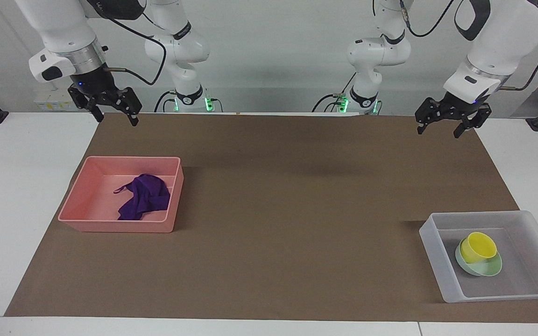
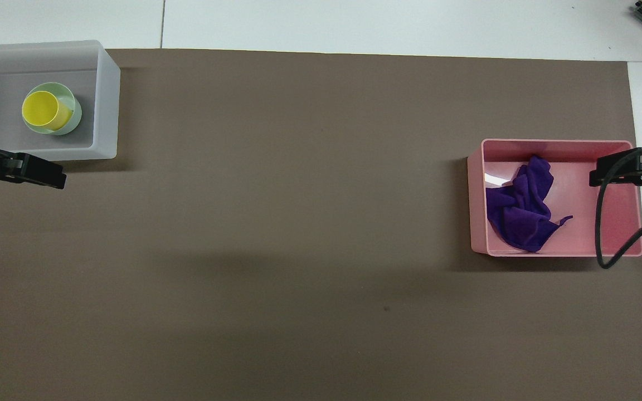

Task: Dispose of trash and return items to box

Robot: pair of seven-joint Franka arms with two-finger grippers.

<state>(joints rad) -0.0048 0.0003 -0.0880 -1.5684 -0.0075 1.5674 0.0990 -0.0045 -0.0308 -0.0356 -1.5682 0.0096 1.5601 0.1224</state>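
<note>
Both grippers hang empty with fingers spread wide: the right gripper [image 1: 112, 106] over the mat [image 1: 269, 210] edge at about 10 o'clock of the facing view, the left gripper [image 1: 447, 122] over the mat at about 2 o'clock. Sorting looks finished, I judge. The rag [image 1: 144, 196] lies crumpled in the pink tray [image 1: 115, 226] at 9 o'clock. The cup [image 1: 478, 246] sits tilted in the bowl [image 1: 484, 269], and both rest in the box [image 1: 442, 261] at 4 o'clock. Nothing of the task's lies loose on the mat, so the next move seemingly calls only for parking both arms clear
</note>
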